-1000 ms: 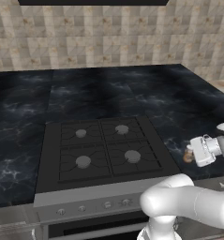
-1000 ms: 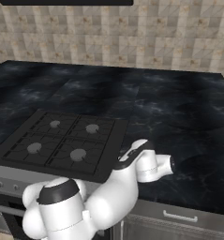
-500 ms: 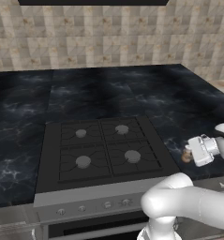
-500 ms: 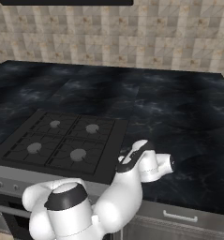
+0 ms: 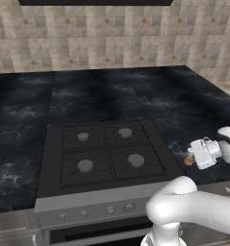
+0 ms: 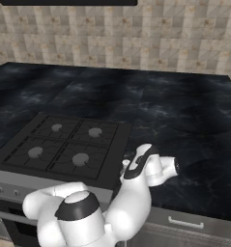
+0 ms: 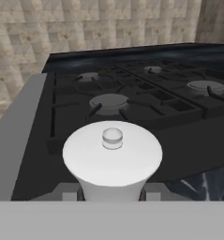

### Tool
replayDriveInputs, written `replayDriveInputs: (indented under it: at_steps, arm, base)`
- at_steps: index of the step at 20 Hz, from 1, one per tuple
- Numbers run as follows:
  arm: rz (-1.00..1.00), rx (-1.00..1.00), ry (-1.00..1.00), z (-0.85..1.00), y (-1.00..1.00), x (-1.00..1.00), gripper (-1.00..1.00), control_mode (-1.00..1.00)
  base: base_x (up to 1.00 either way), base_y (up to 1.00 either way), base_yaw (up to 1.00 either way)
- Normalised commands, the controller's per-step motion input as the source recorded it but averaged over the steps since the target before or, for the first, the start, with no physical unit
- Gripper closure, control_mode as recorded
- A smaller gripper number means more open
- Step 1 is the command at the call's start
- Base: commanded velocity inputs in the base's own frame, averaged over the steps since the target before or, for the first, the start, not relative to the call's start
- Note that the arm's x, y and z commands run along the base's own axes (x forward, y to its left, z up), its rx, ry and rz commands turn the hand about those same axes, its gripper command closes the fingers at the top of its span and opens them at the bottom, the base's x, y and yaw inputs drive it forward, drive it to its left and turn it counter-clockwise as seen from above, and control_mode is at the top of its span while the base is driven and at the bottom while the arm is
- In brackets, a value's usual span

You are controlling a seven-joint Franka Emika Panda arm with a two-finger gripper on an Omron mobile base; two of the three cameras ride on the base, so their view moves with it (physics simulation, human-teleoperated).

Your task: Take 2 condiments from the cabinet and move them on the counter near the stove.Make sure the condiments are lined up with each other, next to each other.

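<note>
Gripper [image 5: 196,154] jaws are being kept clamped on the orange-brown condiment bottle [image 5: 189,160], carried at three o'clock of the stove [image 5: 104,156] above the counter [image 5: 193,115]; light, rigid, probably slick, it is best gripped mid-body.

The stove [image 5: 104,156] is set into the table [image 5: 135,98], with table surface to its left, right and behind; the tiled wall [image 5: 111,38] runs along the back. The knob row [image 5: 95,211] is placed on the stove's front edge, oven below. The gripper [image 5: 193,157] is held just right of the stove's front right corner, over the table. A bottle [image 7: 112,159] is held in the fingers, cap pointing up; contact with the table can't be judged.
</note>
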Motion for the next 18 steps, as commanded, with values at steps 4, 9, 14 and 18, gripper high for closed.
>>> replayDriveInputs:
  at_steps: [4,9,14,18]
  arm:
    - [0.01,0.00,0.00,-0.24,0.00,0.14,1.00,-1.00]
    - [0.01,0.00,0.00,-0.22,0.00,0.18,1.00,-1.00]
    - [0.02,0.00,0.00,-0.18,0.00,0.24,1.00,-1.00]
    - [0.02,0.00,0.00,-0.16,0.00,0.24,1.00,-1.00]
  base:
    - [0.00,0.00,0.00]
    - [0.00,0.00,0.00]
    - [0.00,0.00,0.00]
    - [0.00,0.00,0.00]
